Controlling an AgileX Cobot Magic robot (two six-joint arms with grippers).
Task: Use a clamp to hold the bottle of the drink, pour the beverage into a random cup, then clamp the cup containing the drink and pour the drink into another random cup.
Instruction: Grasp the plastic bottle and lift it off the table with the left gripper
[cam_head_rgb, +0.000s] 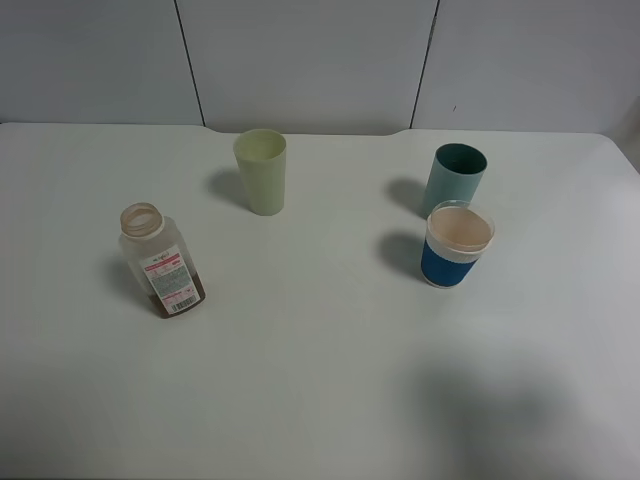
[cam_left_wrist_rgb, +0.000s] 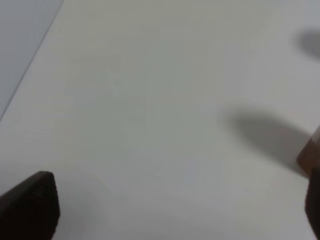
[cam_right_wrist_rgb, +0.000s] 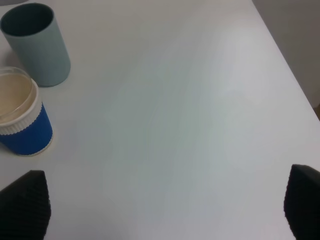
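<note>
pale green cup (cam_head_rgb: 261, 170), teal cup (cam_head_rgb: 457, 178), blue-banded cup (cam_head_rgb: 456, 245)

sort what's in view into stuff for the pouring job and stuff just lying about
For the job:
- bottle, uncapped, a little brown drink in it
- green cup
- teal cup
- blue cup

Not part of it:
- only the table and the wall behind

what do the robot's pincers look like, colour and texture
Only fingertips show. The right pincer has black fingertips with a fine ribbed surface and rounded ends. The left pincer has dark fingertips too, but blurred, so their texture cannot be told. No arms, cables or markings are in view.
</note>
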